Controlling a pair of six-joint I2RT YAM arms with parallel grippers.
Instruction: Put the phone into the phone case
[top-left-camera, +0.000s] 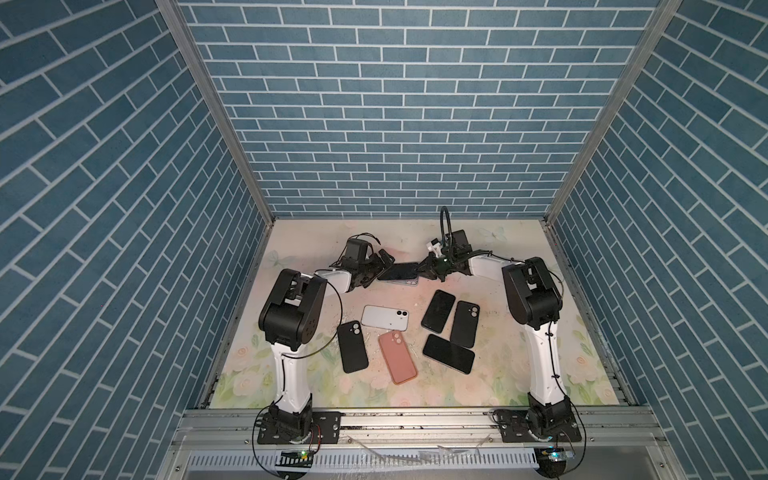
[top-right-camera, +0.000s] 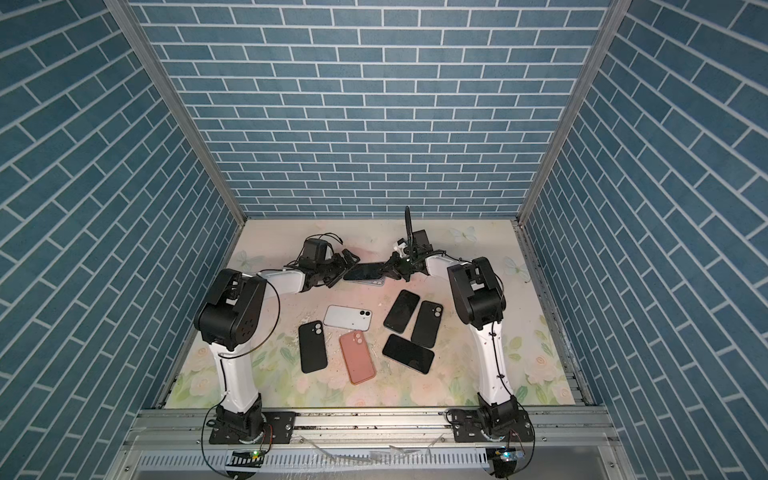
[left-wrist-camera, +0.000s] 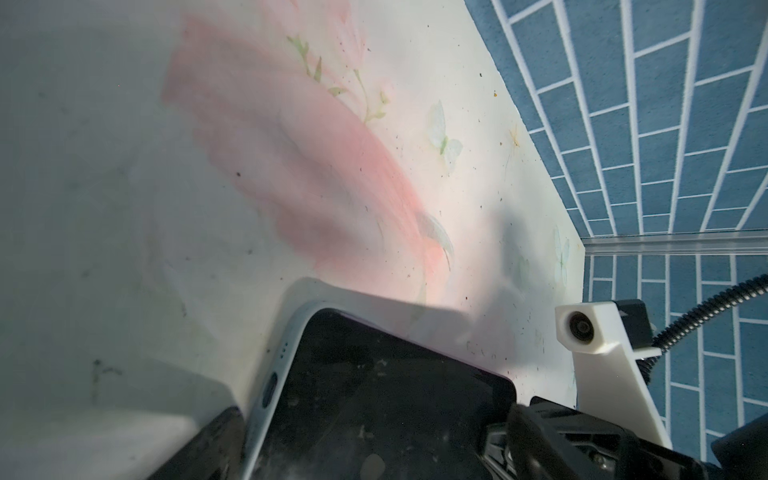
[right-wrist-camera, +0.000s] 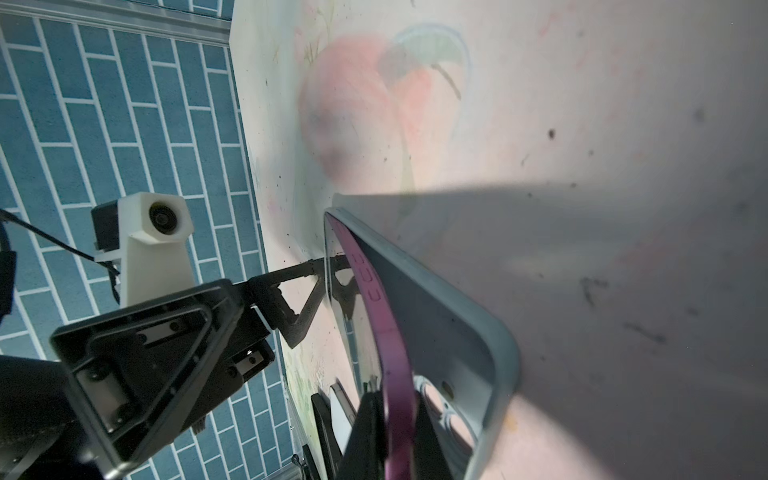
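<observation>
At the back middle of the table, a dark-screened phone (top-left-camera: 398, 271) (top-right-camera: 363, 271) with a purple rim lies over a pale blue phone case (top-left-camera: 411, 283) (top-right-camera: 376, 283). In the right wrist view, the phone (right-wrist-camera: 376, 291) tilts up out of the phone case (right-wrist-camera: 461, 332) at the camera-hole end. There my right gripper (right-wrist-camera: 395, 436) (top-left-camera: 424, 269) is shut on the phone's rim. My left gripper (top-left-camera: 380, 266) (top-right-camera: 345, 264) stands open at the opposite end. One of its fingers (right-wrist-camera: 299, 291) reaches the screen edge. The left wrist view shows the screen (left-wrist-camera: 374, 395) and the phone case's edge (left-wrist-camera: 272, 374).
Nearer the front lie a white phone (top-left-camera: 384, 316), two black cases (top-left-camera: 352, 347), a pink case (top-left-camera: 397, 356) and two dark phones (top-left-camera: 438, 311) (top-left-camera: 465, 323) (top-left-camera: 449, 354). Blue brick walls enclose the floral table on three sides.
</observation>
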